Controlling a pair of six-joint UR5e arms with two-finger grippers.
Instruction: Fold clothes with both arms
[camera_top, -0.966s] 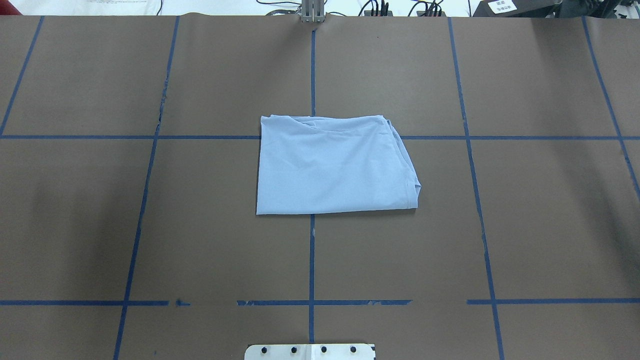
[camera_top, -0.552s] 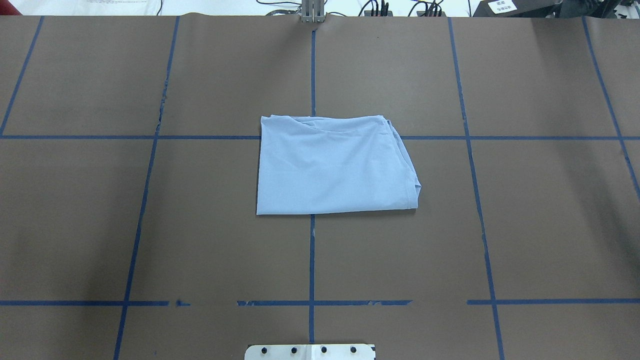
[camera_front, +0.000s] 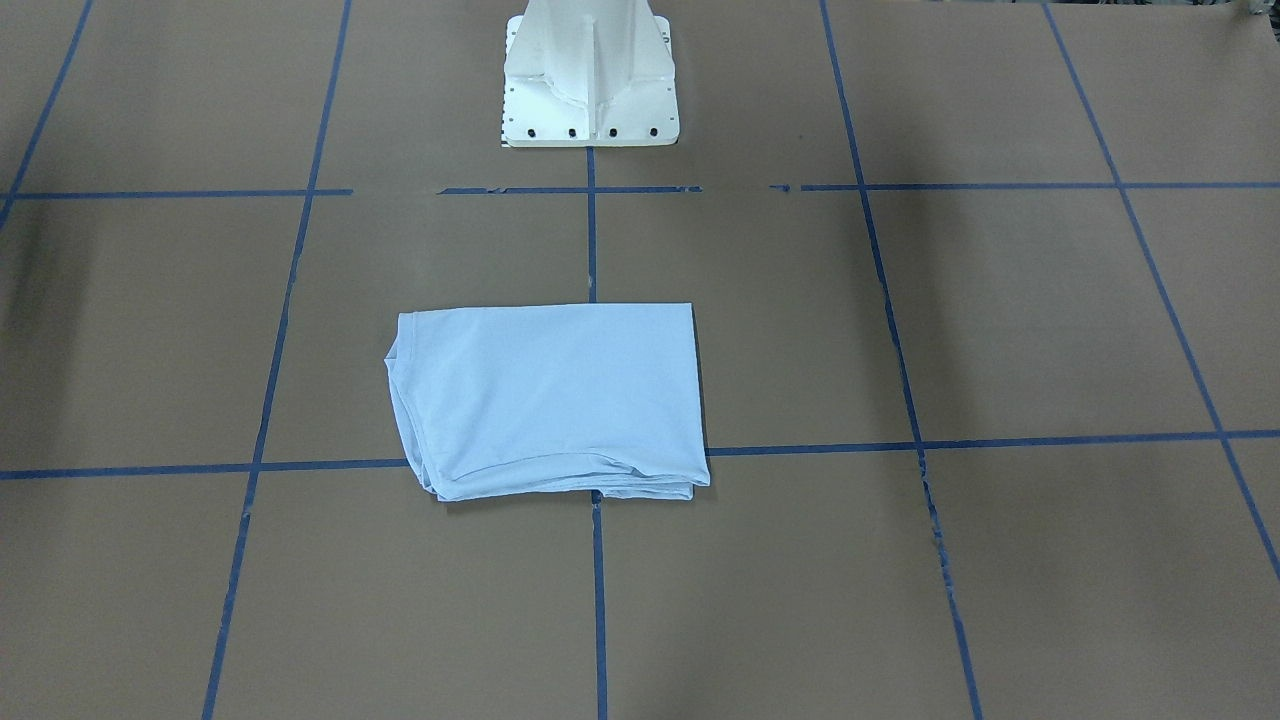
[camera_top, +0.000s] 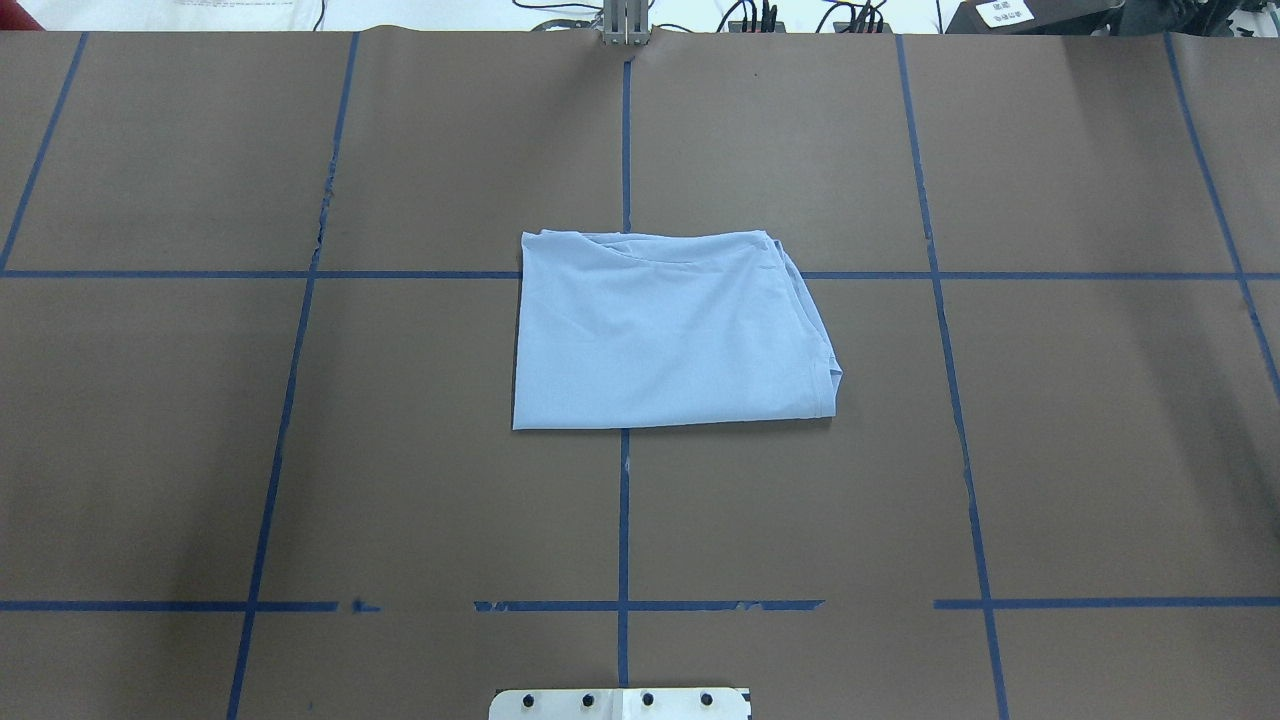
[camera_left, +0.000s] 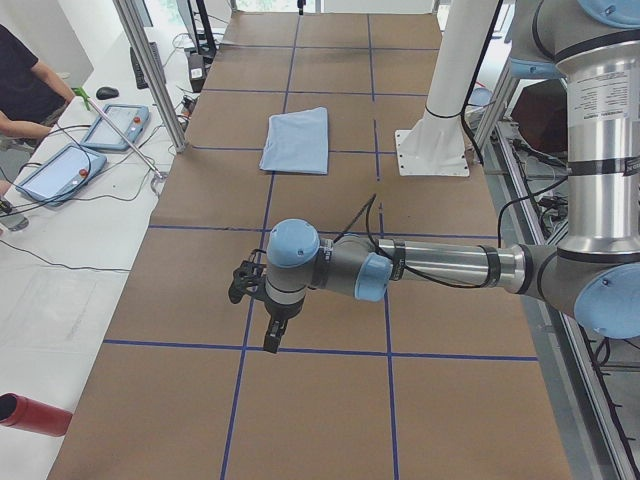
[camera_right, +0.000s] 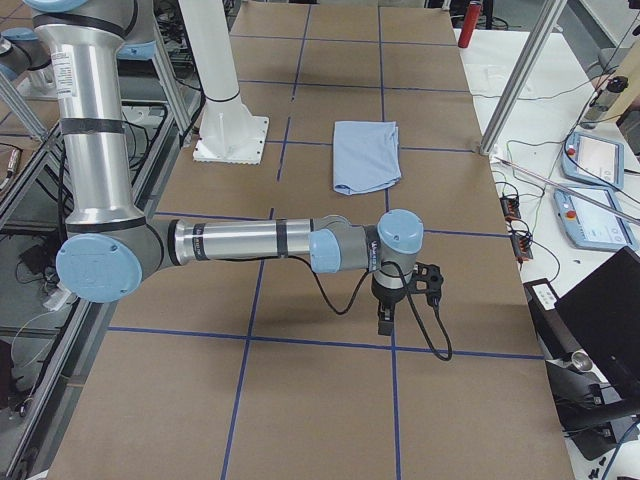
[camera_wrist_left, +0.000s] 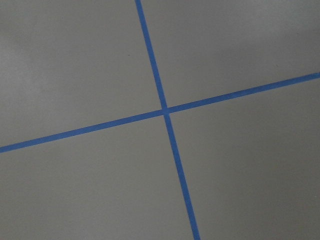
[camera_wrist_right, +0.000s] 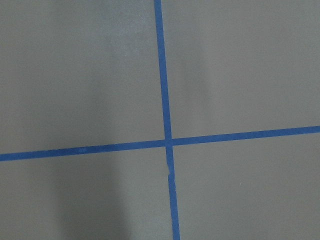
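The pale blue T-shirt (camera_top: 670, 335) lies folded into a flat rectangle at the table's middle, with no gripper on it. It also shows in the front view (camera_front: 550, 395) and in both side views (camera_left: 297, 140) (camera_right: 366, 155). The palm print and neck label are hidden. My left gripper (camera_left: 272, 335) points down over bare table far out toward the left end. My right gripper (camera_right: 385, 320) points down far out toward the right end. Both show only in the side views, so I cannot tell whether they are open or shut. The wrist views show only paper and tape.
The table is covered in brown paper (camera_top: 300, 450) with a grid of blue tape lines (camera_top: 623, 520). The white pedestal base (camera_front: 590, 75) stands at the robot's edge. Operators' tablets (camera_left: 60, 170) and cables lie on side tables beyond the far edge.
The shirt has not moved. A faint shadow on the table's left side in the overhead view has faded.
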